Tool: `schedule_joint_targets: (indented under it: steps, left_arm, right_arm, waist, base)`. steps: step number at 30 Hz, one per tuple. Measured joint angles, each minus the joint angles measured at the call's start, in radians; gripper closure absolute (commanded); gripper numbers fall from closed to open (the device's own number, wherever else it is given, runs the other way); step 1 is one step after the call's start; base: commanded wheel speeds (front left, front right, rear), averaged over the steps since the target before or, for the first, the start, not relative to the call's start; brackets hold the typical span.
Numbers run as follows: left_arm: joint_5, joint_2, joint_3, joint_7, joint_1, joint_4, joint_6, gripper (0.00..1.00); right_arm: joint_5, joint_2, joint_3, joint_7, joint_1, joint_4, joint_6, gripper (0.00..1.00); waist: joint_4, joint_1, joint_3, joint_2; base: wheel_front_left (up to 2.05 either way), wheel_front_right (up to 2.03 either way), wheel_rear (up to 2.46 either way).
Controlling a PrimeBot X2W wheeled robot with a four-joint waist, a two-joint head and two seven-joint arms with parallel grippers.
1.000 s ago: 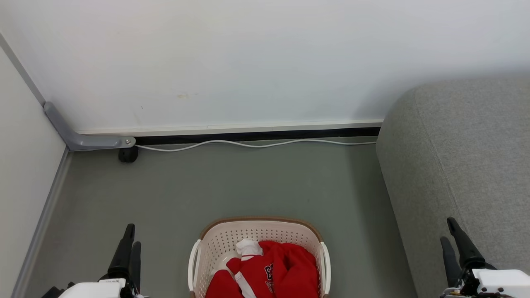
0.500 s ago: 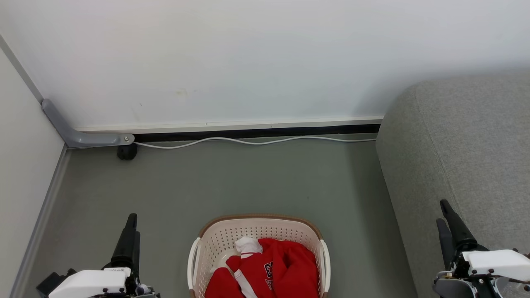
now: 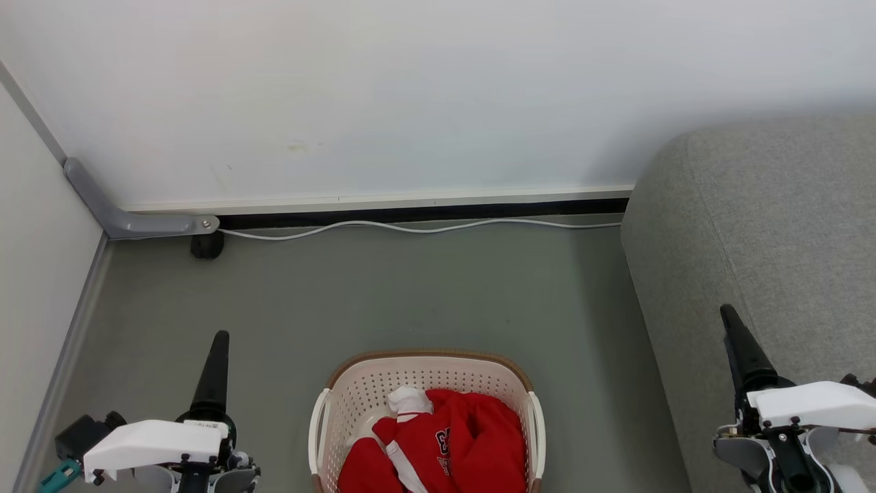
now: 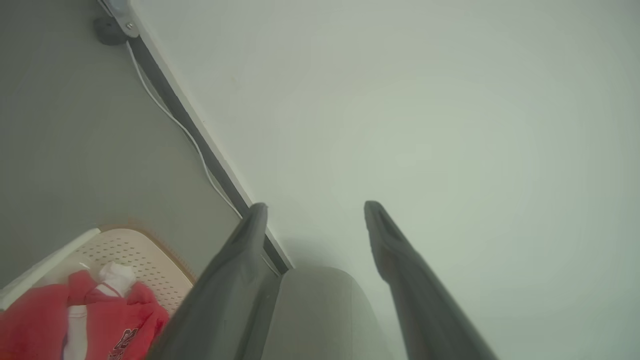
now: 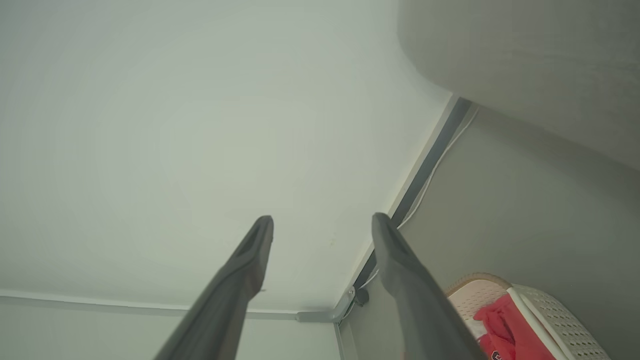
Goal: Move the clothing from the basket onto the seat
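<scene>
Stage judged: approach, nothing lifted yet. The clothing [image 3: 472,438] is recorded inside the basket [image 3: 428,357], heaped toward its right half. The basket is stood on the floor [image 3: 410,294], low in the middle of the head view. Its near end is cut by the frame, so its long axis cannot be settled.

Relation noted for the coming reach: the basket is placed between the two grippers, to the right of the left gripper [image 3: 219,349] and to the left of the right gripper [image 3: 736,339], and lower in the head view than both. The left gripper is seen closer to the basket rim. The right gripper is seen against the edge of the seat [image 3: 773,239], which is placed to the right of the basket and apart from it. A reach down and inward is judged to be needed. The left arm is judged the shorter way in, the right arm the shorter way to the seat.

Both grippers are seen released, jaws spread wide, nothing between them.

Count: basket, one; seat, one; grippers, two; clothing, one red heap, the number of garments in it not separable here
</scene>
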Motion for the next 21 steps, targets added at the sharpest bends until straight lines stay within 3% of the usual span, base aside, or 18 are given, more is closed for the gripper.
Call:
schedule_joint_targets:
  steps: [21]
  left_arm:
    - [0.363,0.019,-0.017,-0.06,-0.046,0.008,0.0,0.0]
  right_arm:
    - [-0.329,-0.025,0.051,-0.057,-0.072,0.04,0.0,0.0]
  waist:
    - [-0.004,-0.0001,0.018,0.0]
  base:
    - [0.0,0.0,0.0]
